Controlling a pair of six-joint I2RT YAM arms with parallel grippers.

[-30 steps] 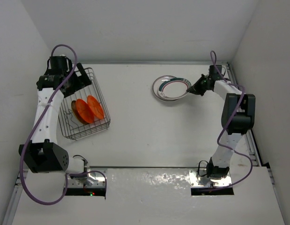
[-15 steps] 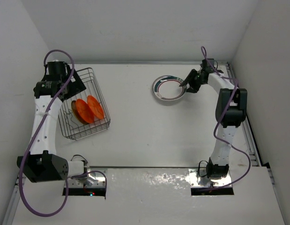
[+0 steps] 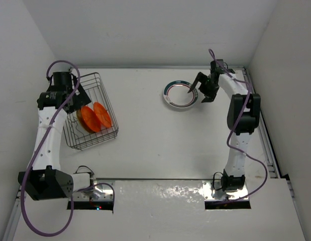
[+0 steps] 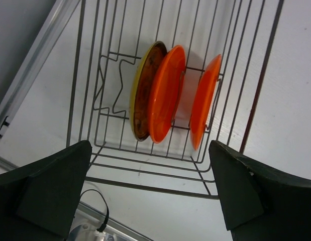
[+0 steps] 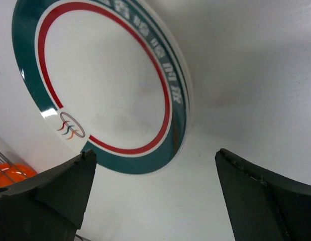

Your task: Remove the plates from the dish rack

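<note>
Right gripper (image 3: 198,94) is spread open and holds nothing. It hangs above the right edge of the white plate (image 3: 181,94), which lies flat on the table (image 3: 160,145), well apart from the rack (image 3: 92,139). Left gripper (image 4: 152,196) is likewise spread open and empty, positioned over the rack at the far left of the table. Three plates stand on edge in the rack: a patterned plate (image 4: 141,95) just beside an orange plate (image 4: 165,100), and a second orange plate (image 4: 203,108) set apart from that pair.
</note>
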